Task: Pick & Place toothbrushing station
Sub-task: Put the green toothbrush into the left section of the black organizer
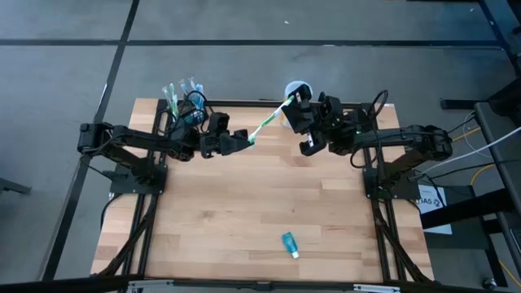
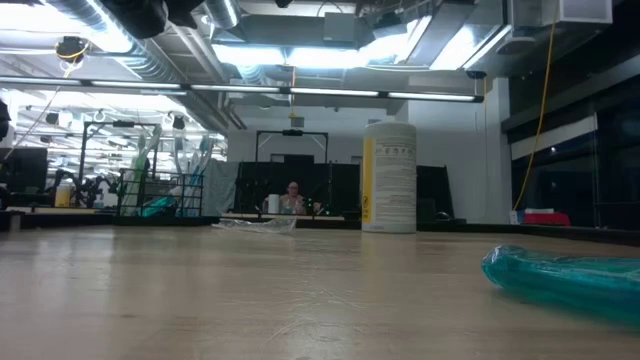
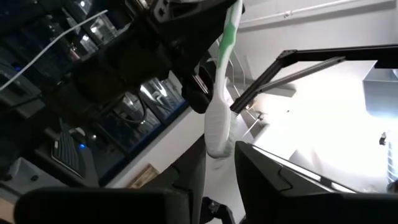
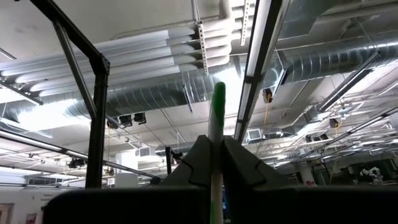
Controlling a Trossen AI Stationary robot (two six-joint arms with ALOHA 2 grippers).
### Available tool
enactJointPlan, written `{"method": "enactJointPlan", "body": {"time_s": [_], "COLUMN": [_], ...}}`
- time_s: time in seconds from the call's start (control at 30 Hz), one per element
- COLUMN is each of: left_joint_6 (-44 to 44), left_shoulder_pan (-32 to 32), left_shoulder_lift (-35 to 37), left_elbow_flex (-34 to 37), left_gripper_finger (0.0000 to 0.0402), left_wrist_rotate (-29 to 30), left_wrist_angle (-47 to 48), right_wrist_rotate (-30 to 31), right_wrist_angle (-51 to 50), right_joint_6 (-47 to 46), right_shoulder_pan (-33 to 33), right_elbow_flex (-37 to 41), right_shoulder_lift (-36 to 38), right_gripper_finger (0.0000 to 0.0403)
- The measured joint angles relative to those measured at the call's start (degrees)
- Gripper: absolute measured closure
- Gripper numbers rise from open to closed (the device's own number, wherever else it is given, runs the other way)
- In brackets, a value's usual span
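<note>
Toothbrush [image 1: 269, 124] spans both my grippers, right gripper [image 1: 295, 104] clamped, left gripper [image 1: 244, 140] part open at its end; I should release one side before carrying.

Two black jointed arms [image 1: 146, 140], black cables looped along them, dark wedge-shaped fingers [image 4: 239, 165].

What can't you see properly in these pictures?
- Holder, high view: too small to count its slots; the left arm covers part of it.
- Wipes canister, high view: the right gripper hides its near side.
- Toothbrush: both ends sit inside grippers; the left gripper covers one.
- Blue tube, low view: blurred and cut off by the right edge.
- Left arm: only a bit shows at the low view's top edge.
</note>
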State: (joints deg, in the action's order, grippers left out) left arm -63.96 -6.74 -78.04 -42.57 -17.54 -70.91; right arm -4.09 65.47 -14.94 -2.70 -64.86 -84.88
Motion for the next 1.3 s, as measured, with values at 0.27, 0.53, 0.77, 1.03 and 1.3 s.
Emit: {"method": "enactJointPlan", "body": {"time_s": [0.27,0.53,0.77,1.03,1.3], "left_joint_6": [0.1,0.9,2.7,2.0,1.5], "left_shoulder_pan": [-0.2,-0.2,-0.2,-0.2,-0.2], "left_shoulder_lift": [0.0,0.0,0.0,0.0,0.0], "left_elbow_flex": [0.0,0.0,0.0,0.0,0.0], "left_gripper_finger": [0.0320,0.0381,0.0400,0.0387,0.0318], "left_wrist_rotate": [1.3,1.5,2.1,2.4,2.5], "left_wrist_angle": [0.0,0.4,0.5,0.4,-1.6], "right_wrist_rotate": [0.0,0.0,-0.1,-0.3,-0.3], "right_wrist_angle": [-0.3,-0.3,-0.1,-0.4,-0.6], "right_joint_6": [0.0,-0.1,-0.2,-0.3,-0.2], "right_shoulder_pan": [0.0,0.0,0.0,0.0,0.0], "right_elbow_flex": [0.0,0.0,0.0,0.0,0.0], "right_shoulder_lift": [0.0,0.0,0.0,0.0,0.0], "right_gripper_finger": [0.0386,0.0386,0.0386,0.0386,0.0386]}}
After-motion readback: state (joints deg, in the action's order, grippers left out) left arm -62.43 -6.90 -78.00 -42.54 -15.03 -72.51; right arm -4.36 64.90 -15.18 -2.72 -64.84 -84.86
